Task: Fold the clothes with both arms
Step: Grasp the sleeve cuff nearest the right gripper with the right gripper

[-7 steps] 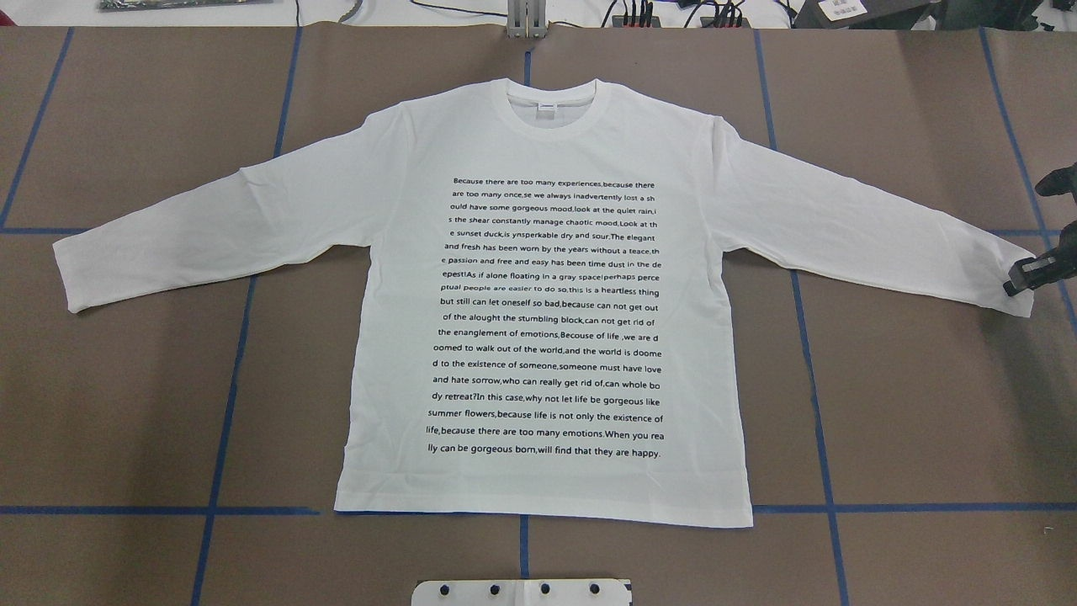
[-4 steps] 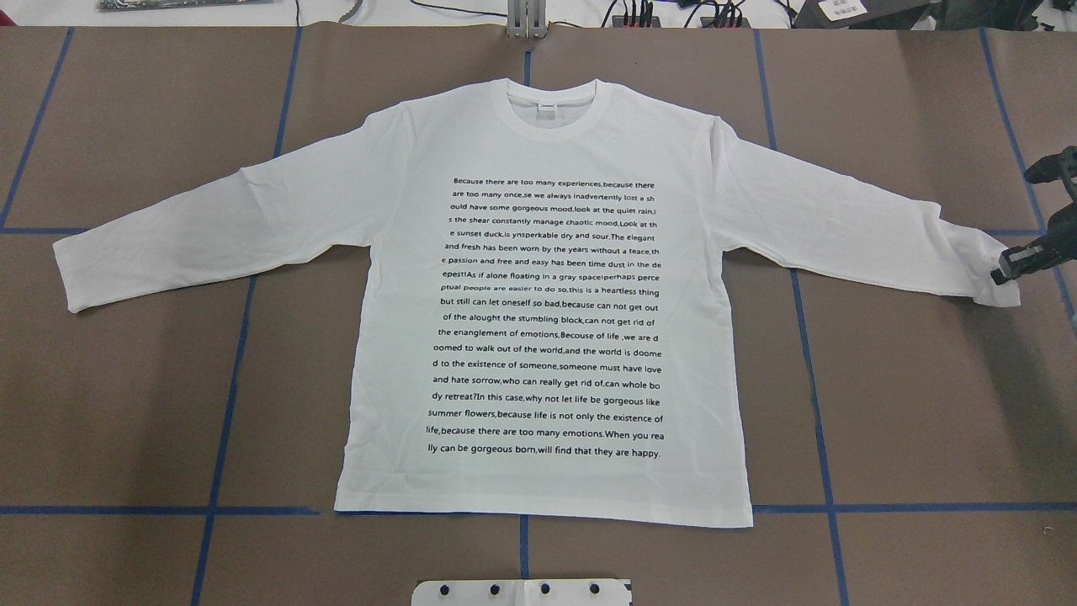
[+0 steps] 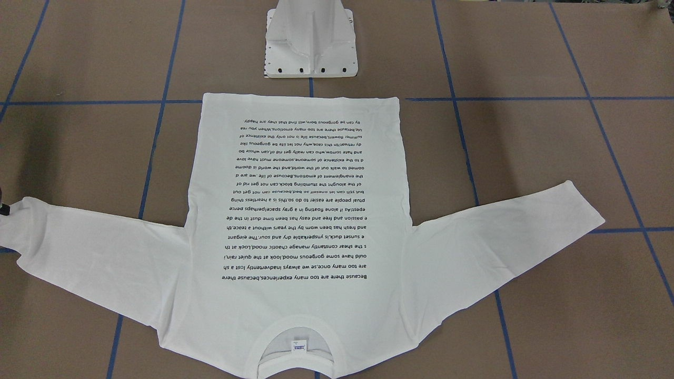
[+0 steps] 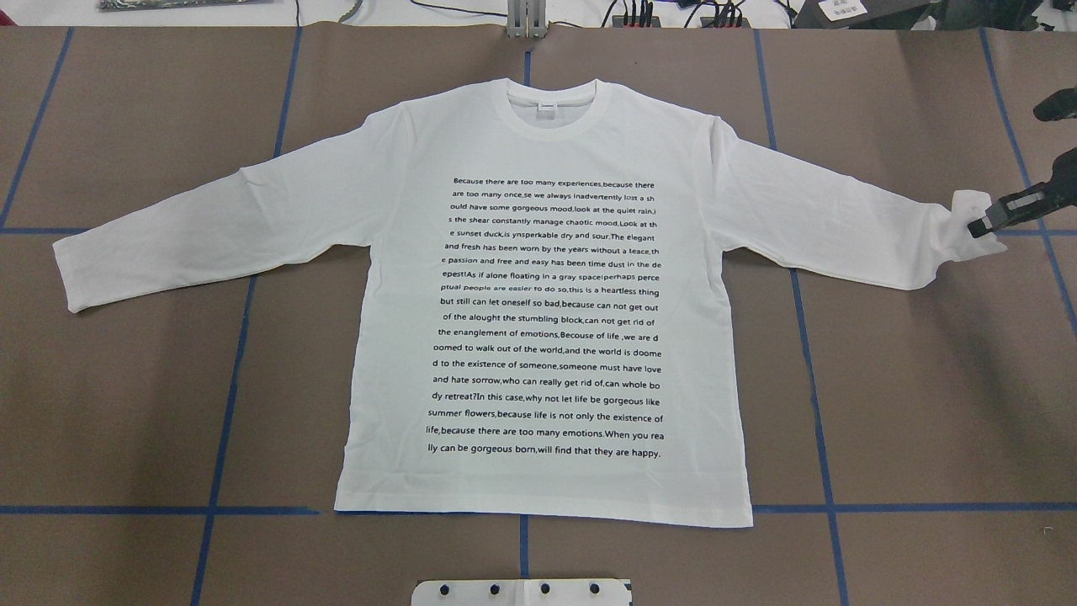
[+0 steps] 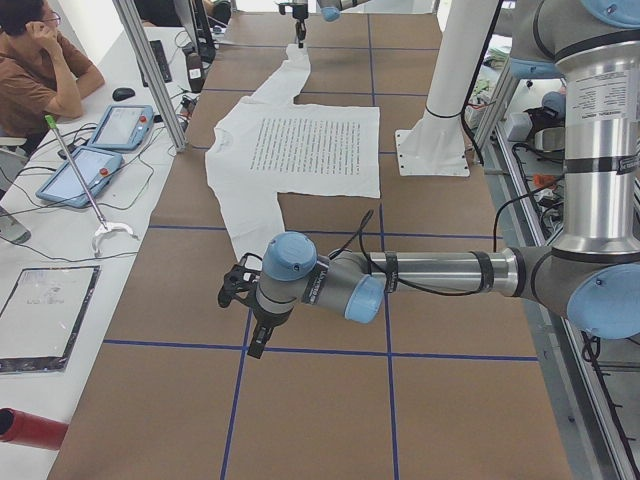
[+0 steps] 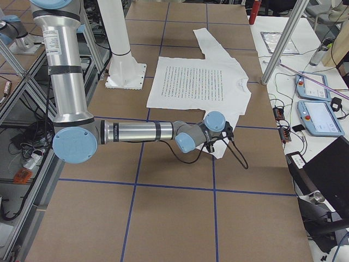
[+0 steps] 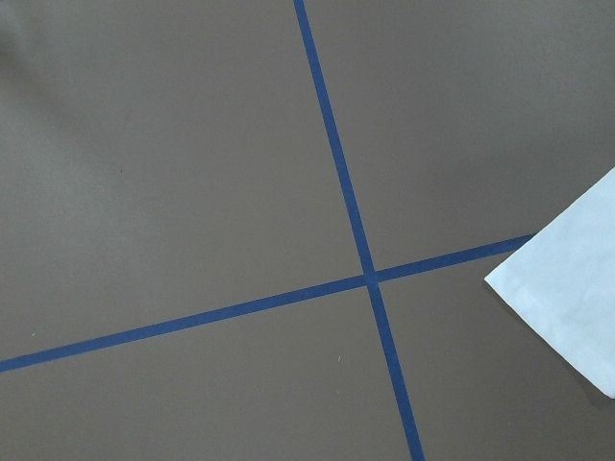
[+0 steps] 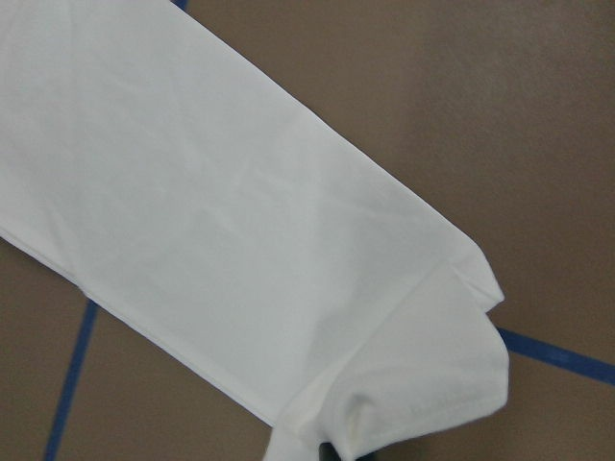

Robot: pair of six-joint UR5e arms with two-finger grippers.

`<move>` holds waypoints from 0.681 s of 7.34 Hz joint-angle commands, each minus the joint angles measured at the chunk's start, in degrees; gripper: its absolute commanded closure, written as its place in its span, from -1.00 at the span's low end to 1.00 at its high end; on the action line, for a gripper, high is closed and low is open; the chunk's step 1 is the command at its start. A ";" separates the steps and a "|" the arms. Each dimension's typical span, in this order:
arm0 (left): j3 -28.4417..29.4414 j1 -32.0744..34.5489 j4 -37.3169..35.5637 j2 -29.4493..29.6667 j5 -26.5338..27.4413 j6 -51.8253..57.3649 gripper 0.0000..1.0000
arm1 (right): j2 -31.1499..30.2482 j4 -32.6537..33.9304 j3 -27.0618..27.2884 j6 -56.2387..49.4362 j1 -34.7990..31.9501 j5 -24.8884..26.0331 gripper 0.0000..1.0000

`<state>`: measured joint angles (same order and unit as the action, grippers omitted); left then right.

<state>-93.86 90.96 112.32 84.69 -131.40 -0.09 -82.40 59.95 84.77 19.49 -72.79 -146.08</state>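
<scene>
One shirt (image 4: 543,311), flat on the table (image 4: 126,404), print up, collar far from the robot and hem near it, long axis of the body running straight away from the robot, both sleeves spread sideways. Farthest left, the left gripper (image 5: 245,300), outside the overhead view, hanging over bare table beyond the left cuff (image 4: 71,273) and apart from it; seen only from the side camera, so cannot tell whether open or closed. From the left wrist camera, just a white corner of cloth at the right edge, so probably off to one side of the jaws rather than under them. Across the middle, a block of black print (image 4: 547,252), legible from "Because there are too many experiences,because there" down to "lly can be gorgeous born,will find that they are happy." Above it the ribbed collar (image 4: 551,128) with a small neck label (image 4: 547,107), its writing too small to read. Further right, the right sleeve (image 4: 824,219), slanting out from the shoulder and slightly toward the robot. At its end the right cuff (image 4: 959,210), crumpled and raised off the table, pinched in the closed right gripper (image 4: 980,225) reaching in from the right edge. Likely next: straightening that sleeve, then letting go of the cuff. Right arm nearer this sleeve, left arm nearer the other.
</scene>
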 commanded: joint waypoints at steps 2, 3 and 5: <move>-0.01 0.00 0.00 -0.05 -0.09 0.00 -0.99 | 15.01 -0.19 3.03 26.11 0.79 -6.32 1.00; 0.08 0.00 0.00 0.04 -0.09 0.17 -0.99 | 19.60 -0.45 3.21 33.52 4.29 -5.98 1.00; 0.26 0.00 0.00 -0.05 -0.09 0.17 -0.99 | 28.22 -0.27 3.12 40.51 10.10 -2.22 1.00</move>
<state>-93.71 90.97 112.32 84.70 -131.48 0.07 -59.50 59.61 87.85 55.07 -66.28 -150.61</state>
